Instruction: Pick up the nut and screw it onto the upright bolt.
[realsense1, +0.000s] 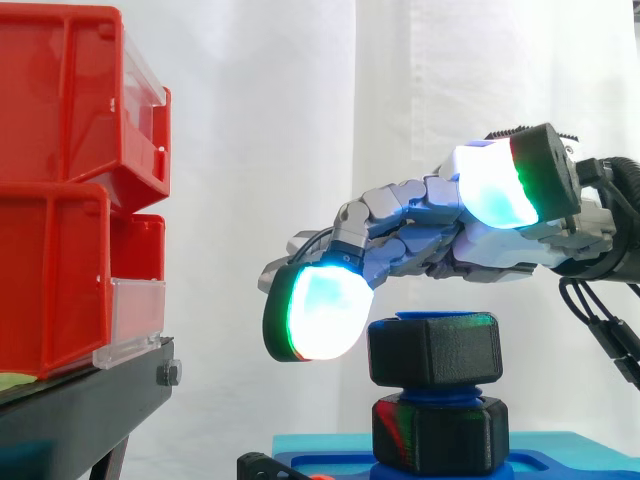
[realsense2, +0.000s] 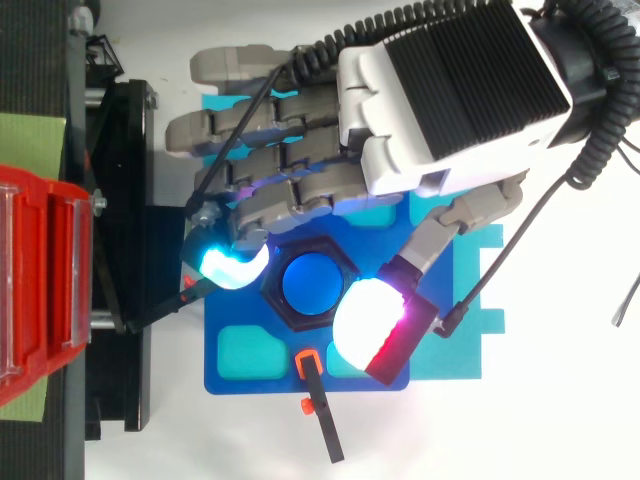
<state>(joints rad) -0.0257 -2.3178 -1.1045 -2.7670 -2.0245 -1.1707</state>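
Nut on bolt top, hand open astride it: get a square grip, then turn
Hand (realsense2: 440, 110) loosely spread, holding nothing. Cyan fingertip pad (realsense2: 228, 265) just beside one flank of the nut (realsense1: 435, 350); thumb pad (realsense2: 362, 322) over the opposite side but riding higher in side view. Nut sits at the upper end of the blue bolt (realsense2: 310, 283), thread showing above the lower black hex block (realsense1: 440, 435). Judgement: drop thumb to nut height, pinch opposite flats, keep the nut level, turn in short strokes to avoid cross-threading
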